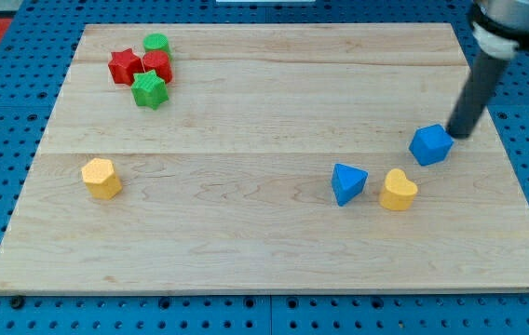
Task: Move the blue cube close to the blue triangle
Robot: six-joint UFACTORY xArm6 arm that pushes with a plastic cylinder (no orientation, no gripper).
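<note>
1. Fingers are something I lack: my arm ends in a straight dark rod, so nothing on me stands apart, together or clamped on a block. My tip (457, 135) sits on the surface (246, 121) just at the upper right side of the blue cube (431, 145); whether it touches the cube I cannot tell.
2. That blue cube lies toward the view's right, a little above mid-height. It sits turned, with one corner pointing down toward the view's bottom, its top face lighter than its sides.
3. Near it, down and to the view's left, lies the blue triangle (347, 183). A yellow heart-shaped block (398, 190) lies just beside the triangle on the view's right, below the cube.
4. My rod slants up from my tip toward the view's top right corner, where it meets a pale collar and a darker body.
5. That upper body is cut off by the view's top and right edges.
6. At the top left a red star (126, 65), a red block (158, 64), a green star (150, 89) and a green block (156, 42) crowd together; the red block's shape is hard to make out.
7. Another yellow block (101, 178) sits alone at the view's left.
</note>
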